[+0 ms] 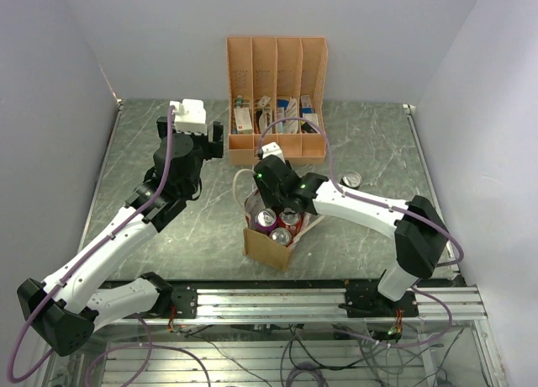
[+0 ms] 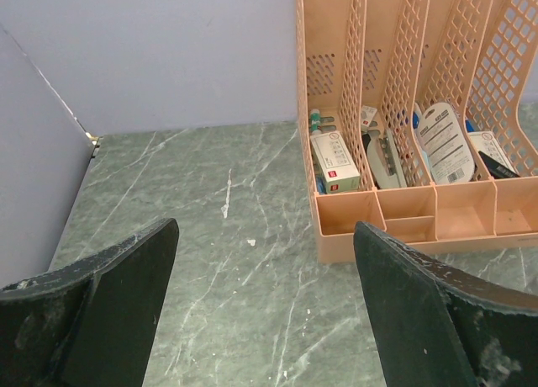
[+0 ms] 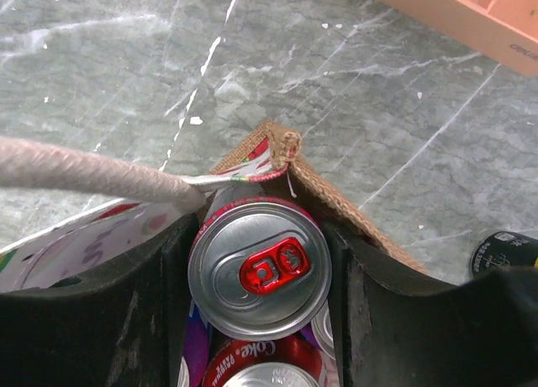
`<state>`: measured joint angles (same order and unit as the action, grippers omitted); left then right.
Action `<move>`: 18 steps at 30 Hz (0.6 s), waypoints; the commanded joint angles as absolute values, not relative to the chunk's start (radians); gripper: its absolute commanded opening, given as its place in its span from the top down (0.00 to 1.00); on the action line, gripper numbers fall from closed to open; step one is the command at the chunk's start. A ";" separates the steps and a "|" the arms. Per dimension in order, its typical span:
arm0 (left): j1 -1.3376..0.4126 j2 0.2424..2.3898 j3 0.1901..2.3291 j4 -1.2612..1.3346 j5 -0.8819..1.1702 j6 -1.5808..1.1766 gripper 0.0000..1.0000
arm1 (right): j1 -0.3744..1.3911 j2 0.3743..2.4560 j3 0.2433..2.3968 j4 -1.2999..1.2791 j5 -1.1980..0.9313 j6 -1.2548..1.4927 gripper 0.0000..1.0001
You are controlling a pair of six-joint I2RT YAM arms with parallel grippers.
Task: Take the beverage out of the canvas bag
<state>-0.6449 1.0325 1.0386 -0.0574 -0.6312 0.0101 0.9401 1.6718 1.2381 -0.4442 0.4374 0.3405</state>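
One green-marble table (image 1: 370,143), grey walls (image 1: 168,34); L tool (image 2: 265,235) wide, empty; R tool (image 3: 261,231) astride can (image 3: 252,299) in canvas bag (image 3: 336,198), grip unclear

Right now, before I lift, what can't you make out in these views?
- Grip: in the right wrist view the right hand flanks the top can; its own fingers hide whether it touches.
- Can count: in the top view the right arm covers part of the canvas bag; the wrist view's bottom edge cuts off other cans.
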 commanded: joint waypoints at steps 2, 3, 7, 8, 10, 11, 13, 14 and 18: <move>-0.650 1.034 1.075 -0.051 -0.617 -0.004 0.05 | 0.947 1.554 1.254 -0.410 0.474 0.337 0.75; -0.650 1.033 1.075 -0.051 -0.617 -0.005 0.05 | 0.946 1.543 1.254 -0.408 0.477 0.337 0.79; -0.650 1.032 1.076 -0.052 -0.615 -0.006 0.04 | 0.946 1.496 1.262 -0.415 0.475 0.339 0.88; -0.650 1.031 1.077 -0.052 -0.614 -0.006 0.05 | 0.947 1.486 1.265 -0.419 0.473 0.342 0.90; -0.650 1.034 1.077 -0.053 -0.612 -0.007 0.05 | 0.946 1.463 1.269 -0.425 0.466 0.346 0.93; -0.650 1.033 1.077 -0.053 -0.612 -0.008 0.05 | 0.946 1.451 1.270 -0.424 0.459 0.347 0.95; -0.650 1.033 1.077 -0.054 -0.612 -0.009 0.05 | 0.945 1.427 1.268 -0.425 0.449 0.352 1.00; -0.650 1.033 1.078 -0.054 -0.611 -0.009 0.05 | 0.945 1.415 1.267 -0.428 0.443 0.357 1.00; -0.650 1.034 1.079 -0.057 -0.609 -0.012 0.05 | 0.940 1.372 1.272 -0.449 0.433 0.380 1.00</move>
